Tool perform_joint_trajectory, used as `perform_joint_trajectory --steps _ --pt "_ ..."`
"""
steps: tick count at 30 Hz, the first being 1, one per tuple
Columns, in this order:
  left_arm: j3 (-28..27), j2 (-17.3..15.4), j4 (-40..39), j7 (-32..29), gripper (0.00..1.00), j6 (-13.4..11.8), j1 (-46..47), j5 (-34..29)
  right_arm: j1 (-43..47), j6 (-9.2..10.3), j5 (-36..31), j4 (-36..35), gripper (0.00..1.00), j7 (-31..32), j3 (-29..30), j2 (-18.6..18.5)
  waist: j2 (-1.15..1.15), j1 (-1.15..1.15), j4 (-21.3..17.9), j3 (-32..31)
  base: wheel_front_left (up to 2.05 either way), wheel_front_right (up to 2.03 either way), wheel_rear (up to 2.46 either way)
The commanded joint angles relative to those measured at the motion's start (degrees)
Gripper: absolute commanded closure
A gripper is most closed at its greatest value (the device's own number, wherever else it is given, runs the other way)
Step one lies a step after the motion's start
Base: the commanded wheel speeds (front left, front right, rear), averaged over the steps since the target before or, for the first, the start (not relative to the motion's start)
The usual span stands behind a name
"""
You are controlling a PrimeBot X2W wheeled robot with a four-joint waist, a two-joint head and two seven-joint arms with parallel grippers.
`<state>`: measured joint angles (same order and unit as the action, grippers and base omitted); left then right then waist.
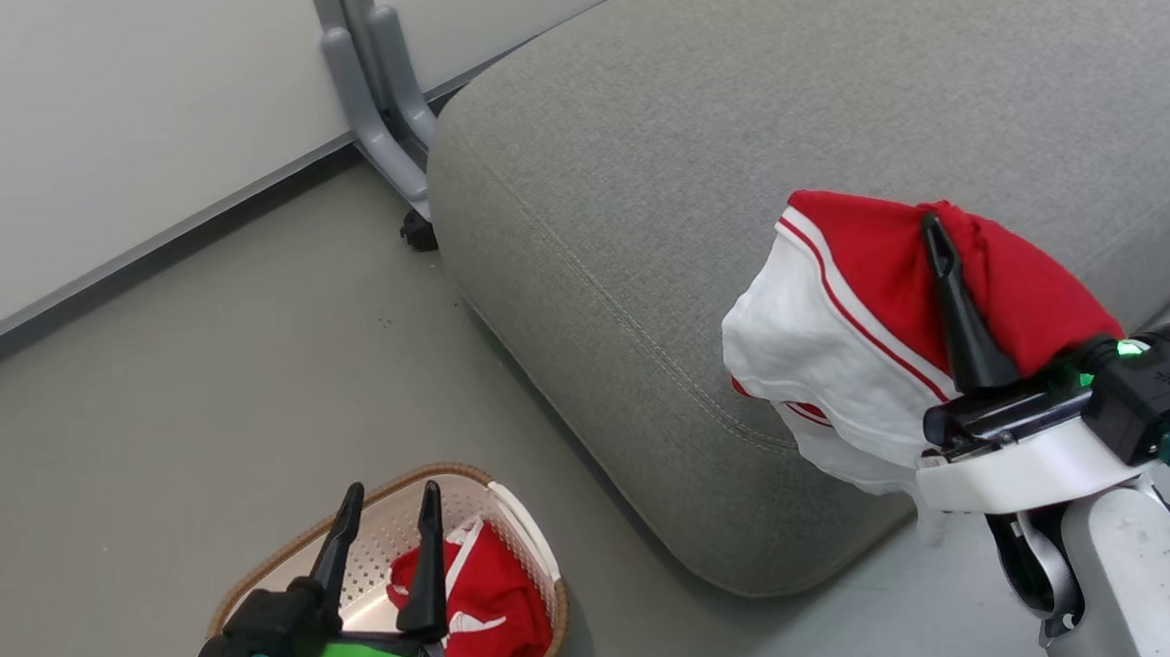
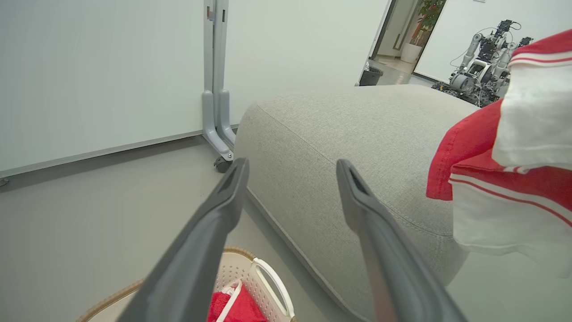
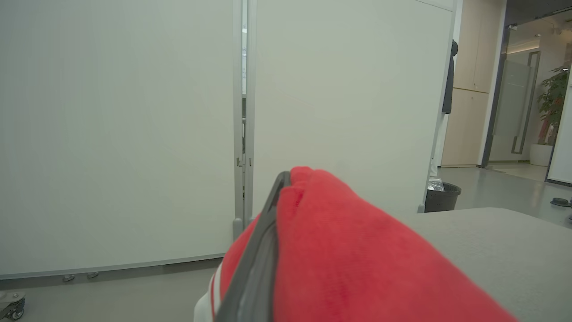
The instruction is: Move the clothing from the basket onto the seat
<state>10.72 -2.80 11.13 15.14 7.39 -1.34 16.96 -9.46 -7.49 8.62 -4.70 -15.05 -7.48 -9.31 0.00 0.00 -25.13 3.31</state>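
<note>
The right gripper [image 1: 936, 225] has its two long dark fingers pressed together, clamped on the held garment [image 1: 864, 294], a soft bright red fabric piece with white stripes and a broad white panel. The cloth bunches at the fingertips and drapes down over the fingers and wrist on both sides. It hangs over the near edge of the seat [image 1: 687, 163], a large light grey upholstered cushion with rounded corners and stitched seams. Whether its lower folds touch the upholstery cannot be told.

The left gripper [image 1: 393, 494] has its fingers spread wide apart and holds nothing. It hovers above the basket [image 1: 286, 554], a small cream-white perforated plastic tub with a brown woven-look rim, and in the left wrist view it is clear of the contents. The second garment [image 1: 494, 599], red with white trim, lies crumpled inside the basket against the wall nearest the seat, beside a white handle [image 1: 525, 522]. The basket stands on the grey floor [image 1: 198, 389], near the seat's rounded front corner but apart from it.
</note>
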Motion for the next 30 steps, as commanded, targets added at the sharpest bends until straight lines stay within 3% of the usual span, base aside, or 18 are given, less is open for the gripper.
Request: perform_joint_trajectory --steps 1,15,30 --pt "0.69 -0.44 0.19 0.01 0.0 0.15 1.7 -0.47 0.17 0.0 -0.45 -0.72 1.0 -0.2 1.01 0.5 0.0 0.0 -3.43 2.39 0.0 0.0 0.0" --pt "6.15 -2.41 2.15 0.01 0.0 0.15 6.56 1.35 3.23 0.0 -2.12 -2.77 1.0 -0.19 6.59 2.18 0.0 0.0 -4.64 4.46 0.0 0.0 0.0" --pt "5.2 -1.62 0.97 0.01 0.0 0.15 3.97 0.96 -0.78 0.0 -1.74 -1.62 1.0 -0.2 5.8 -0.24 0.0 0.0 -4.23 4.67 0.0 0.0 0.0"
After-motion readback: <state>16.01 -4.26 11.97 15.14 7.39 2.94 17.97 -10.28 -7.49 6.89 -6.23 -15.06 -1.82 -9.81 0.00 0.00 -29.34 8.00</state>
